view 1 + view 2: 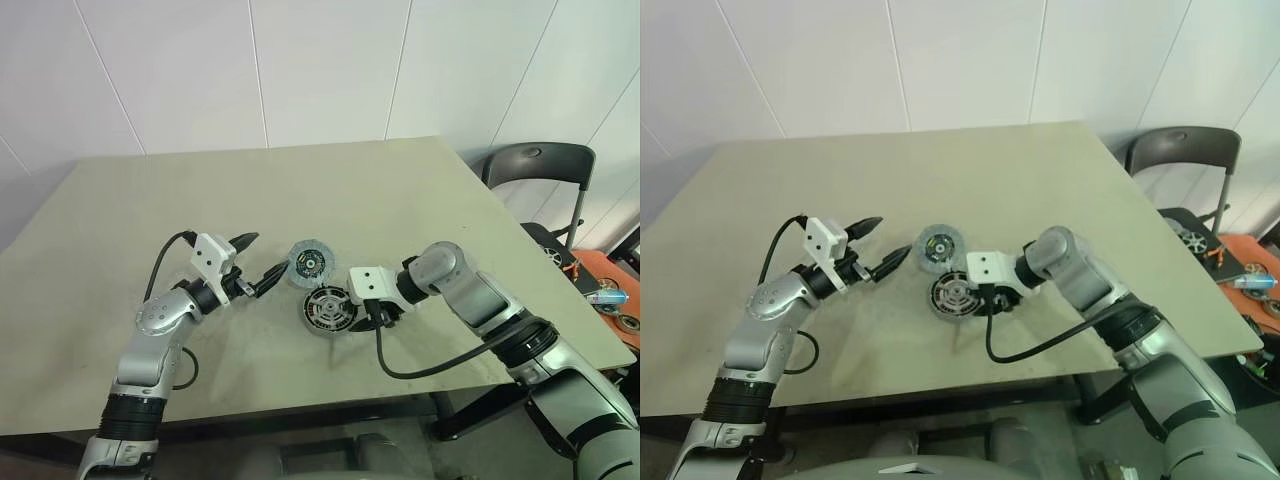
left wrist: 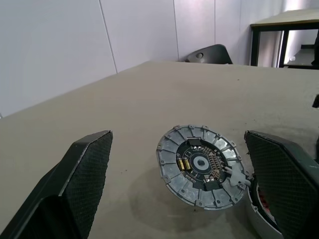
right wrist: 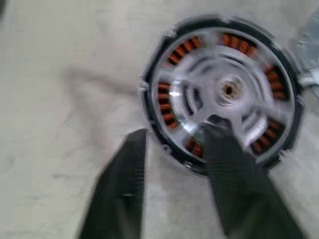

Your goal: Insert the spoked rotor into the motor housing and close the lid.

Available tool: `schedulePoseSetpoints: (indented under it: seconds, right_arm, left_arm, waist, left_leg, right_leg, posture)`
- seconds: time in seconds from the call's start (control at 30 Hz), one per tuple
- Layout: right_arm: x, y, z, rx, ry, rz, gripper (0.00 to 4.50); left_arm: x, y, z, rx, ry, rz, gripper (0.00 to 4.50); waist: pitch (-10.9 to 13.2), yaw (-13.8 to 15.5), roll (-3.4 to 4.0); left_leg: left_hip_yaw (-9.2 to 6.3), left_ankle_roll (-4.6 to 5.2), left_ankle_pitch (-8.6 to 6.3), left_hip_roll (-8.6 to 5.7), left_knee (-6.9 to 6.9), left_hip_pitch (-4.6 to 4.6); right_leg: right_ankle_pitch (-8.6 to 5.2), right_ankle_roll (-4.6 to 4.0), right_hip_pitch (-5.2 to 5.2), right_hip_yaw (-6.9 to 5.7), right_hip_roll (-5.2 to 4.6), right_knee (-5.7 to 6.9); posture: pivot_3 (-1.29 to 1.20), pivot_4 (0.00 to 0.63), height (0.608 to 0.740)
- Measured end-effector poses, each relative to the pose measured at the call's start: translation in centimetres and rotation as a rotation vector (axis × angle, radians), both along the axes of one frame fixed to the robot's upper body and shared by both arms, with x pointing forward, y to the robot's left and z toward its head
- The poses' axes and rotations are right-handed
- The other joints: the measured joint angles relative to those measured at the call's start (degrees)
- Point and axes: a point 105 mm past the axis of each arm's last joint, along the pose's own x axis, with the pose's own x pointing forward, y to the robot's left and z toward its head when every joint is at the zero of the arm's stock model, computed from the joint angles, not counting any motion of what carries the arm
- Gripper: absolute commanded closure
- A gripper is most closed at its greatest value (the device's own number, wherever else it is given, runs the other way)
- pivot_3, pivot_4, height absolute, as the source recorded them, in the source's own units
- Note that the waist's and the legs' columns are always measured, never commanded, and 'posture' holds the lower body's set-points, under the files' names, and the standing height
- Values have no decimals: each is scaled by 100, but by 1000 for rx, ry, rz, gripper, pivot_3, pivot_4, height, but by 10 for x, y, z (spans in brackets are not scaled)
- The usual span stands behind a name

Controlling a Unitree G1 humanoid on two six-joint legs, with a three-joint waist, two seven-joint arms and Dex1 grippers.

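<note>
**Seating the rotor in the housing**

Spreading across both eye views, the beige worktop (image 1: 420, 200) carries every part near its front middle. A dark chair (image 1: 540, 165) stands beyond its far right corner.

The left pincer (image 1: 255, 262) hovers level with its jaws spread wide, grasping nothing, pointed toward the lid (image 1: 309, 262). The right pincer (image 3: 172, 144) angles down over the housing (image 1: 329, 310); its fingers stand partly apart, one fingertip (image 3: 222, 137) over the rotor's spokes, the other outside the rim, and whether they pinch anything I cannot tell.

The housing lies flat on the worktop, copper coils showing round its inside. The rotor (image 3: 219, 94) sits within it, hub at the centre.

The lid lies beside the housing's far-left edge, appearing tilted against it.
</note>
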Motion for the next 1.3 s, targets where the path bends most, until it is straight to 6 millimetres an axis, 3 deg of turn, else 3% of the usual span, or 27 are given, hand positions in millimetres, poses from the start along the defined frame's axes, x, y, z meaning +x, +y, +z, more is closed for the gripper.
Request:
schedulePoseSetpoints:
  seconds: [0.03,0.2,0.3,0.83,1.27,1.3]
  right_arm:
    - [-1,1,-1,-2,3,5,3986]
    - [-3,9,-4,8,-7,13,3986]
    - [-3,10,-5,10,1,11,4415]
    - [1,24,-5,102,68,-55,4432]
    - [4,23,8,154,103,-75,15]
    - [4,22,8,151,102,-78,15]
  left_arm:
    - [0,0,0,0,-1,-1,0]
    - [0,-1,0,0,4,-3,0]
    - [0,-3,1,1,5,-4,0]
    - [0,-4,0,12,13,-5,0]
    - [1,-7,-11,32,40,-18,0]
    - [1,-7,-11,33,41,-21,0]
  waist:
    - [-2,-4,-2]
    - [-4,-5,-4]
    - [-6,-24,-8]
    - [-7,-168,-9]
    - [1,-9,4]
    - [1,4,4]
  left_leg:
    - [0,0,0,2,2,1]
    - [-1,0,1,3,9,9]
    - [0,0,1,3,9,9]
    - [-9,0,1,8,7,14]
    - [-11,0,-1,-4,-6,-13]
    - [-11,-1,-1,-4,-5,-12]
  right_leg:
    - [-1,-3,1,0,2,1]
    - [-1,-14,6,0,6,5]
    - [0,-14,6,0,6,5]
    - [11,-31,-6,1,18,9]
    - [20,-9,-26,-2,1,-7]
    - [19,-10,-26,-3,2,-6]
  posture:
    - [0,0,740]
    - [0,0,740]
    - [0,0,740]
    - [0,0,740]
    - [0,0,740]
    - [0,0,740]
